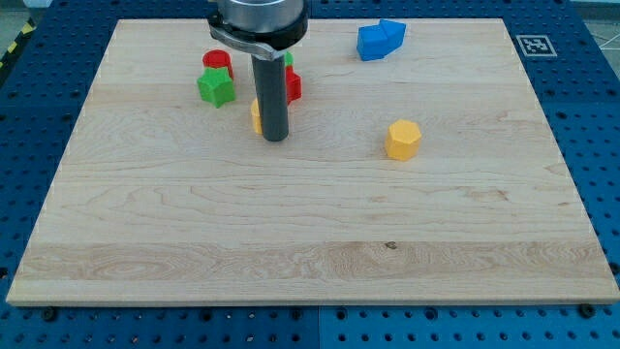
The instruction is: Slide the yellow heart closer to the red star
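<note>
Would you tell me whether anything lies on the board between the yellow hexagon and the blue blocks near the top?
Nothing does. In the camera view, the stretch from the yellow hexagon up to the blue blocks is bare wood of the board.

My tip (275, 139) touching yellow heart (256, 115) | red star (293, 87) just behind, toward table's (310, 242) top edge

Pale wooden board (320, 252) fills my feed, lying on blue perforated table (596, 116). Black-white marker tag (536, 45) at board's top right corner. Yellow-black hazard stripe (12, 48) beyond top left corner. Light even
</note>
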`<action>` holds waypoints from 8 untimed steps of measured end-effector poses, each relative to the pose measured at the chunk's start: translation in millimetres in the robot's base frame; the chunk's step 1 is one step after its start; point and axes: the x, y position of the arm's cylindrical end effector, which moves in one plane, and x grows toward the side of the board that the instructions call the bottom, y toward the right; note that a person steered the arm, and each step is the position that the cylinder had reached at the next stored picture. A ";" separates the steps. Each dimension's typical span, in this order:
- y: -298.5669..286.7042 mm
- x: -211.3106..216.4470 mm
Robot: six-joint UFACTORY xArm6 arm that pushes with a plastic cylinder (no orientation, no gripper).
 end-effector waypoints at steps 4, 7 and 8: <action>-20.8 -0.9; -36.0 -0.9; -36.0 -3.2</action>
